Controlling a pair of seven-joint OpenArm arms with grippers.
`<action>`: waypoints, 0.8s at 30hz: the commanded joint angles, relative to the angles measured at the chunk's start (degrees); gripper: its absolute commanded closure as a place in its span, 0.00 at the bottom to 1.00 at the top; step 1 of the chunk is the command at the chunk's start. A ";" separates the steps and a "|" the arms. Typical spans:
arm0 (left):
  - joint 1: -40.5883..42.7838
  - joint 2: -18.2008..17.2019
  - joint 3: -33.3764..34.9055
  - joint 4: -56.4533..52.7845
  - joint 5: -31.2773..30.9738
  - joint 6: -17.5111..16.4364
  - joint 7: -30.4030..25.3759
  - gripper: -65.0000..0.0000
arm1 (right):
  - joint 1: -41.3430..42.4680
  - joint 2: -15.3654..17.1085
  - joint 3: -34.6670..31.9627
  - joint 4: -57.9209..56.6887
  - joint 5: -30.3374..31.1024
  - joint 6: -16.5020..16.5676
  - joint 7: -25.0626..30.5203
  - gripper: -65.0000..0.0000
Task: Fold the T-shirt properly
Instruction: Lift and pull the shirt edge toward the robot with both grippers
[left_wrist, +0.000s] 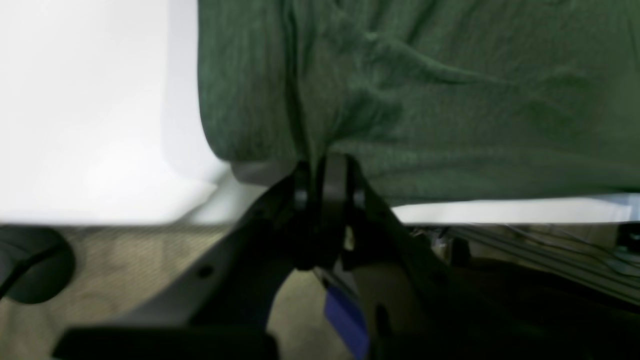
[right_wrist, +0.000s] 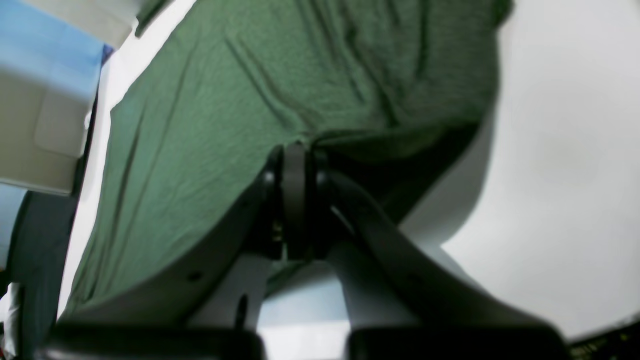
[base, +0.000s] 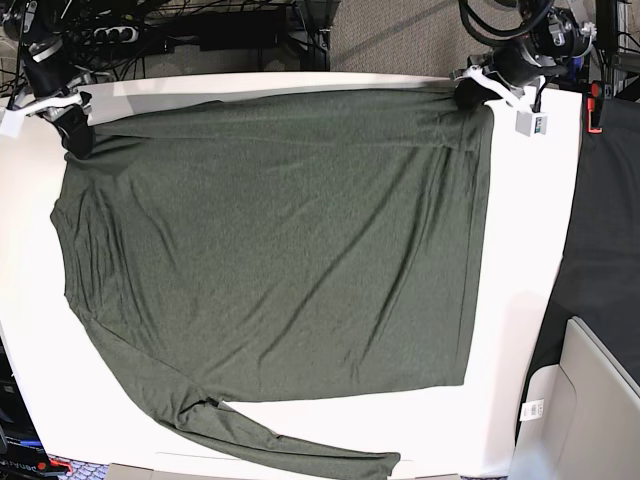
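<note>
Far edge held up off white bench (base: 520, 300), rest lying on it, T-shirt (base: 280, 250) unfolded — L tool (left_wrist: 327, 172) & R tool (right_wrist: 295, 160) both clamped on its far-edge corners; no fold made yet.

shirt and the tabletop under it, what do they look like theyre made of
The T-shirt: thin, soft knit, probably a cotton blend, matte heathered olive. It lies limp and gathers into fine creases where the left gripper and the right gripper pinch it. The tabletop: smooth hard white surface, perhaps laminate or painted board; flat, even, faint sheen, no grain visible.
</note>
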 joint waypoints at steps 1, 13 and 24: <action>0.10 -0.66 -0.39 1.74 -0.73 -0.24 -0.32 1.00 | -0.13 0.90 1.05 1.21 1.89 0.78 1.34 0.99; -7.55 -1.54 -3.90 2.71 -6.62 0.03 -0.23 1.00 | 8.93 1.16 1.84 -0.38 -2.07 0.78 1.51 0.99; -20.74 -1.37 -3.29 -2.74 -6.36 0.03 0.65 1.00 | 22.29 2.92 -1.67 -11.10 -6.81 0.78 1.51 0.99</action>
